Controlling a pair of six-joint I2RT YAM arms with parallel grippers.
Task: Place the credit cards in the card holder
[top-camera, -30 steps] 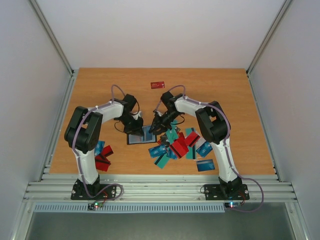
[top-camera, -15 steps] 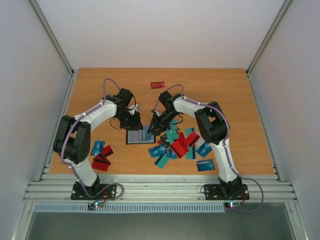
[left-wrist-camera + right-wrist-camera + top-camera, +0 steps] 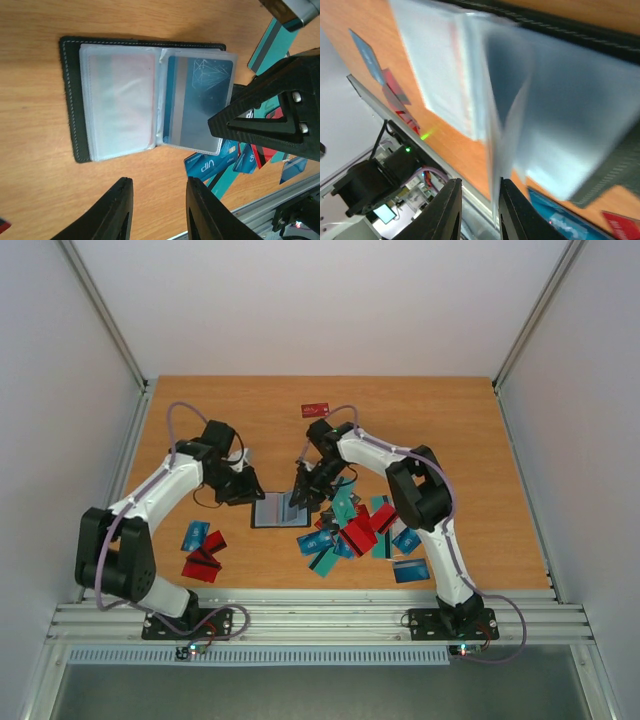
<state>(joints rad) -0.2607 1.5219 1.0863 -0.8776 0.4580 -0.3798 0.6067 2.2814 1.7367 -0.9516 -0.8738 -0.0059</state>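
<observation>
The black card holder (image 3: 268, 512) lies open on the table, its clear sleeves (image 3: 120, 100) spread out. A blue card (image 3: 200, 95) sits inside the right sleeve. My left gripper (image 3: 247, 490) hovers just left of the holder; in the left wrist view it (image 3: 159, 181) is open over bare wood with nothing between the fingers. My right gripper (image 3: 300, 497) is at the holder's right edge. In the right wrist view it (image 3: 480, 183) is narrowly open, and a raised clear sleeve leaf (image 3: 495, 150) stands against one finger. Loose credit cards (image 3: 350, 530) lie in a heap to the right.
A few more cards (image 3: 203, 550) lie near the left arm. One red card (image 3: 315, 410) lies alone further back. A blue VIP card (image 3: 212, 165) lies just beside the holder's lower right corner. The metal rail (image 3: 320, 618) runs along the table's near edge.
My left arm has pulled back to the left, off the card holder, and its gripper has opened. My right gripper has stayed at the holder's right edge.
</observation>
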